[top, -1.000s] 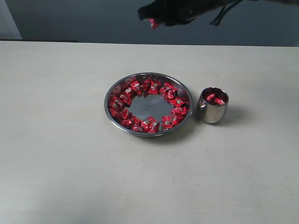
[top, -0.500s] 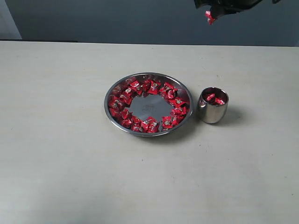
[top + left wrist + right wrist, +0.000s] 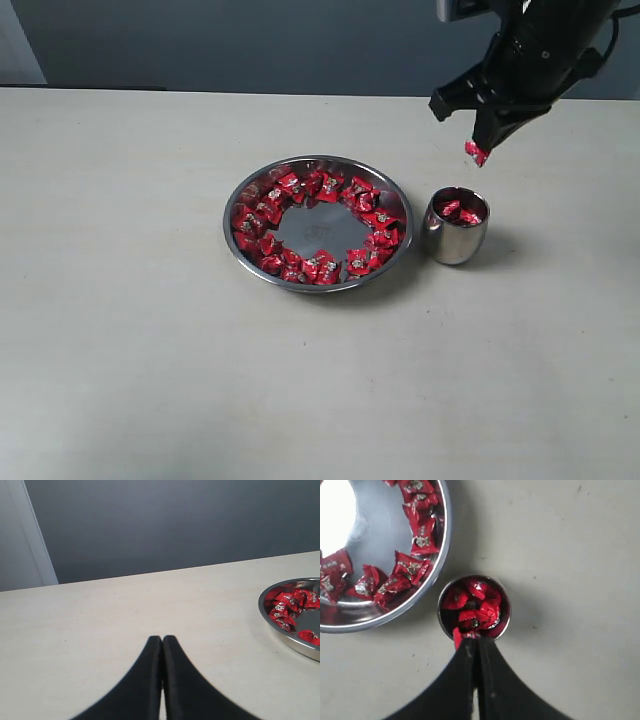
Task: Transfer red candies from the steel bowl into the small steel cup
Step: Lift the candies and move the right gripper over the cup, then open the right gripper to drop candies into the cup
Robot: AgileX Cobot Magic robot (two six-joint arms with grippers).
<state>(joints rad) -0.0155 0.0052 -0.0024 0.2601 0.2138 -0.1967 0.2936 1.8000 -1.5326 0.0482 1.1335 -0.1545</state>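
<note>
The steel bowl (image 3: 318, 223) sits mid-table with red candies (image 3: 262, 213) ringed round its bare centre; its rim also shows in the left wrist view (image 3: 292, 642) and the right wrist view (image 3: 437, 567). To its right stands the small steel cup (image 3: 455, 228), holding several red candies (image 3: 472, 605). My right gripper (image 3: 478, 148) hangs just above the cup, shut on one red candy (image 3: 476, 153) that pokes out at its tips (image 3: 460, 636). My left gripper (image 3: 161, 641) is shut and empty over bare table, to the left of the bowl.
The pale table (image 3: 120, 320) stretches wide on all sides of the bowl and cup. A dark wall (image 3: 250, 45) runs behind the table's far edge.
The right gripper has carried the red candy from high above the bowl rightward and down, and now hangs just over the cup. Bowl and cup have not moved.
</note>
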